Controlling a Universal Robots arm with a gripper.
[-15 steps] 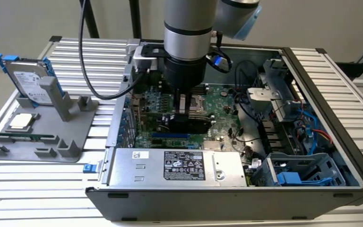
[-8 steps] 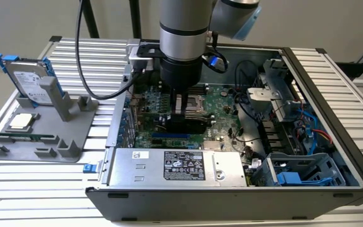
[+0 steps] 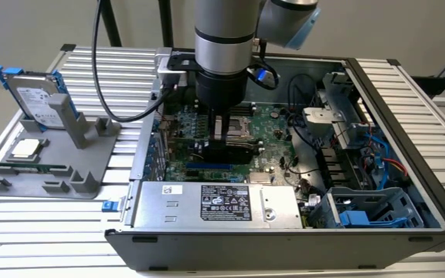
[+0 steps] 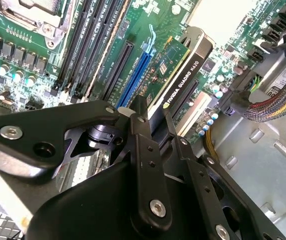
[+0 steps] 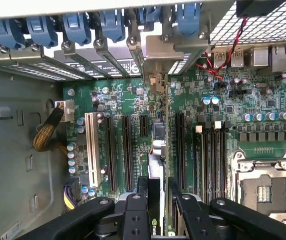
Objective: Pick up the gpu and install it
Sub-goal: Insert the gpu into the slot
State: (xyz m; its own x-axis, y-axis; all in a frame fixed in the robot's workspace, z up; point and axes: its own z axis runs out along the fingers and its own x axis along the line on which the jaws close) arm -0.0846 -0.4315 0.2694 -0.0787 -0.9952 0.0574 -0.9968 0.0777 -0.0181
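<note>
Open-topped computer case point(image 3: 377, 139) leaves room above the motherboard point(image 3: 269, 124); power supply point(image 3: 215, 204) and drive cage point(image 3: 373, 211) crowd one side.

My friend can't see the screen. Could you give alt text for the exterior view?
A robot arm reaches down into an open computer case, its gripper holding the gpu upright over the motherboard. On the exterior view's left, a grey stand holds a hard drive.
</note>
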